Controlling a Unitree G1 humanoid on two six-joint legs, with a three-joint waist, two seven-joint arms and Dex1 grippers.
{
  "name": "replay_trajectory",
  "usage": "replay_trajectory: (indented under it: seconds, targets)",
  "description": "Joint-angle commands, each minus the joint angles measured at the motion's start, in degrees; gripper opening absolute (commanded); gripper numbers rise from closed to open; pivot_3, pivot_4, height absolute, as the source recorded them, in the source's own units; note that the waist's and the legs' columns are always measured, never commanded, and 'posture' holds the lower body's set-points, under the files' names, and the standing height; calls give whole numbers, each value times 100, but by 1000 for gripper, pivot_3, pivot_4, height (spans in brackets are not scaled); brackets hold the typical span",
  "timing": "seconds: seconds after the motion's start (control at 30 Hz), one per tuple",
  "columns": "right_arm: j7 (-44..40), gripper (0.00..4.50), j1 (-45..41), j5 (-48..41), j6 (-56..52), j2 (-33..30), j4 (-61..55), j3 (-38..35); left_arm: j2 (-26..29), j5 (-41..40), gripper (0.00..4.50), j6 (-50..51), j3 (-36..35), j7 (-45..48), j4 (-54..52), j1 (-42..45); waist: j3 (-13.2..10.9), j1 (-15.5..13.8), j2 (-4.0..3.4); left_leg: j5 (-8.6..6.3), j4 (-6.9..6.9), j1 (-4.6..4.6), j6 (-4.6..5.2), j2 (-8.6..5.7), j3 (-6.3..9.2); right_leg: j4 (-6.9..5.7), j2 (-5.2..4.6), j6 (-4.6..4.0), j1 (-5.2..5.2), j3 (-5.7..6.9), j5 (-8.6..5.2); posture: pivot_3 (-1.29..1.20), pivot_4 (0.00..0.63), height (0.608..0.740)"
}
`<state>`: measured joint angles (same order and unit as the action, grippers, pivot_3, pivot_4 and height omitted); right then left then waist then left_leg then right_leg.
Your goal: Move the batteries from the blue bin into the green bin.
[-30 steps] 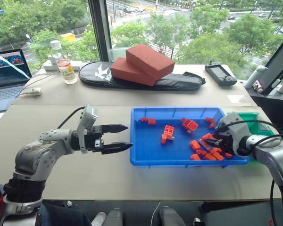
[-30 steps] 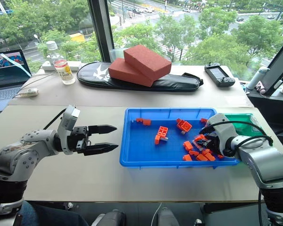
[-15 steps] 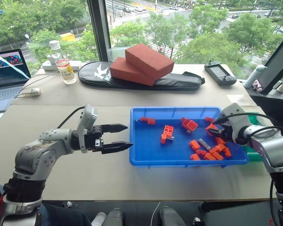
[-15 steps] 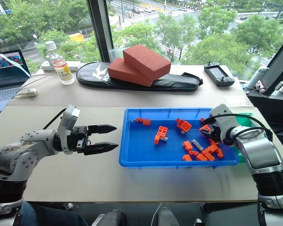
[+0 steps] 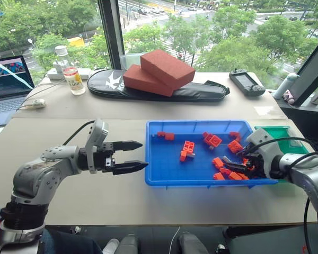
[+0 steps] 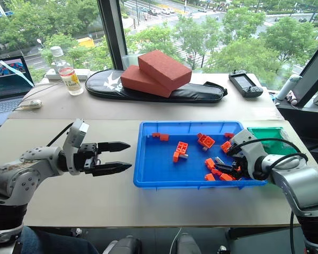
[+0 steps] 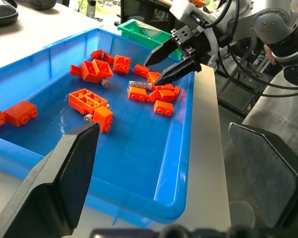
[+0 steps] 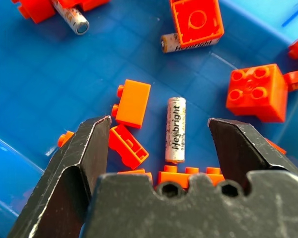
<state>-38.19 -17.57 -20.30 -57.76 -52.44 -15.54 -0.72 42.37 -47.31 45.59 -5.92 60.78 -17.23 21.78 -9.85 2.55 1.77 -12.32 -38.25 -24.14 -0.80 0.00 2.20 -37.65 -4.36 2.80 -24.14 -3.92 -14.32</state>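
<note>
The blue bin [image 5: 167,164] lies on the table with orange toy bricks [image 5: 187,148] scattered in it. One of the batteries [image 8: 176,129] lies flat on the bin floor, between the open fingers of my right gripper [image 5: 231,167], which hangs low over the brick pile at the bin's right end. Two more batteries [image 8: 72,18] [image 8: 187,42] lie further into the bin. In the left wrist view that first battery [image 7: 140,85] lies just ahead of the right gripper's fingertips [image 7: 159,79]. The green bin [image 5: 286,133] stands right of the blue bin. My left gripper [image 5: 136,155] hovers open left of the blue bin, holding nothing.
At the back of the table two red blocks [image 5: 159,71] rest on a black bag [image 5: 196,92]. A bottle [image 5: 73,76] and a laptop [image 5: 8,79] stand at the back left, a handheld controller [image 5: 247,82] at the back right. Windows lie beyond.
My right gripper rose from the brick pile and swung toward the bin's back right, then came back down with its fingers spread wide over a battery. The left arm stayed still.
</note>
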Motion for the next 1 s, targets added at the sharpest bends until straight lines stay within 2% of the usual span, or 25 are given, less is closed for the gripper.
replay_trajectory:
  seconds: [0.03,0.07,0.1,0.13,0.37,0.4,0.63,0.73,0.9,1.0]
  targets:
    - [-33,3685,-165,137,241,13,131,45,142,-119,4500,27,-219,-45,-261,-74,0,6,0,0,0,1,0,1,0,-1,1,0,0,0,0,0,150,740]
    - [-43,3685,-190,168,261,18,187,97,146,-125,4500,31,-229,-56,-278,-90,0,8,0,0,0,1,0,2,1,0,2,0,1,0,0,0,150,740]
    - [-64,3174,-209,197,282,15,224,146,146,-130,4500,41,-239,-68,-293,-101,0,8,0,0,0,1,0,2,0,0,2,0,1,0,0,0,150,740]
    - [-85,3011,-226,216,296,18,243,179,143,-134,4500,51,-248,-79,-303,-105,0,6,0,0,0,1,0,2,0,0,2,0,0,0,0,0,150,740]
    - [-138,528,-299,260,338,54,252,226,123,-134,4500,73,-260,-135,-333,-120,0,5,0,0,2,0,0,1,0,1,0,0,-1,0,0,0,150,740]
    - [-131,356,-308,267,346,66,236,208,118,-134,4500,72,-256,-141,-331,-118,0,5,0,0,2,0,0,0,0,1,0,0,-1,0,0,0,150,740]
    - [-33,345,-373,101,137,-2,-156,-322,117,-87,4500,22,-229,-108,-271,-101,0,5,0,0,2,0,0,1,1,-1,1,0,-3,0,0,0,150,740]
    - [232,345,-603,-113,-98,117,-384,-1085,129,-40,4500,-20,-211,-62,-210,-82,0,7,-1,0,2,-1,0,0,0,-1,-1,0,-2,-1,0,0,150,740]
    - [1079,345,-820,205,-169,131,-213,-2127,146,5,4500,-37,-168,13,-112,12,0,-20,-1,0,3,-1,0,0,3,0,1,0,-1,1,0,0,150,740]
    - [1605,345,-804,535,-337,40,144,-2367,130,46,4500,-52,-101,66,-67,65,0,-25,-1,0,3,-3,0,-3,0,2,-3,0,-1,1,0,0,150,740]
